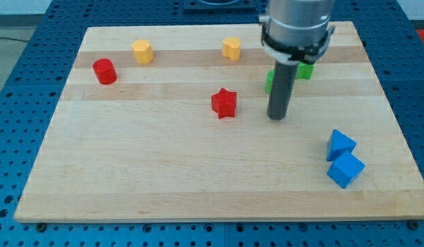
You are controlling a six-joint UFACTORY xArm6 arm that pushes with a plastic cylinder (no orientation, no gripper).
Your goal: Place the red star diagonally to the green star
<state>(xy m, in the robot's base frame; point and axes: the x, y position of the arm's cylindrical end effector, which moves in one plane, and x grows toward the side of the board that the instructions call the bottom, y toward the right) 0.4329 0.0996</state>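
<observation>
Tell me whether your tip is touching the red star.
Apart. The camera view shows bare wood between my tip and the red star, which sits to the tip's left in the view.

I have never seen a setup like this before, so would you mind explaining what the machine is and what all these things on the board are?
This is one picture from a single camera looking down at an angle on a wooden board that lies on a blue perforated table. The grey cylinder at the view's top is the end of my robot arm. It has no hand; it ends in a dark rod, and my tip slides along the board to push blocks. Nothing is held.

On the board lie a red star just to the view's left of my tip, green blocks partly hidden behind the rod, a red cylinder, two yellow blocks near the top, and two blue blocks touching at the lower right.
</observation>
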